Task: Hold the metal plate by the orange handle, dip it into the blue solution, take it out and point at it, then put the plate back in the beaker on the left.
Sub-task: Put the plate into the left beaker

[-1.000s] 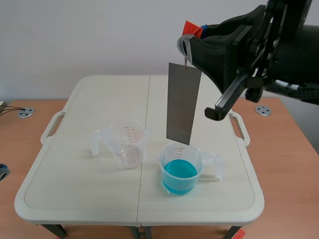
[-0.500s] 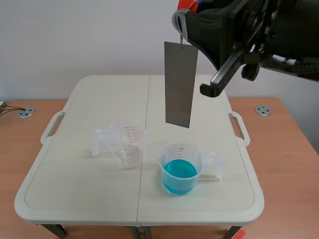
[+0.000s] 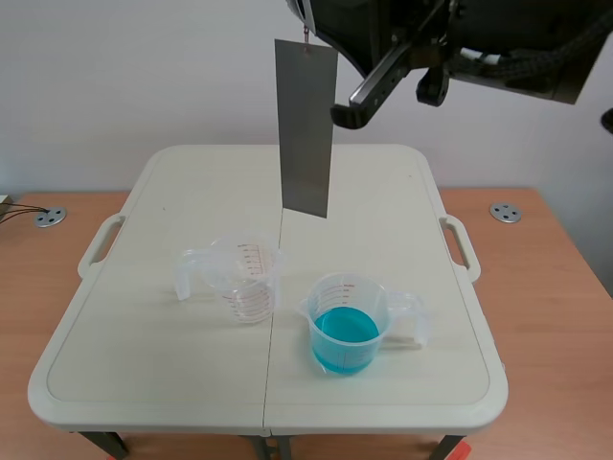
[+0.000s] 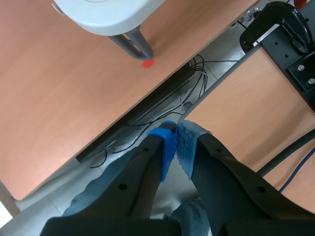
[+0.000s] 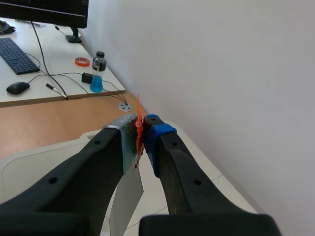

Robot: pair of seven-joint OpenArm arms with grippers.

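Note:
A long grey metal plate [image 3: 306,129] hangs high over the table's far middle, above and left of the beaker of blue solution [image 3: 347,326]. My right gripper [image 5: 142,132] is shut on its thin orange handle [image 5: 138,118]; the plate [image 5: 125,196] dangles below the fingers. In the scene view the right arm [image 3: 460,34] crosses the top, with the handle out of sight. The empty clear beaker [image 3: 244,278] stands left of the blue one. My left gripper [image 4: 176,140] is shut on nothing, down beside the table over the floor.
The white folding table [image 3: 144,355] stands on a wooden surface [image 3: 560,316]. In the left wrist view a table leg [image 4: 133,44], cables [image 4: 162,105] on the floor and a black clamp [image 4: 275,22] show. A desk with a keyboard [image 5: 15,56] and a bottle [image 5: 98,66] lies behind.
The right arm has lifted the plate higher and carried it left, away from over the blue beaker. The beakers have not moved.

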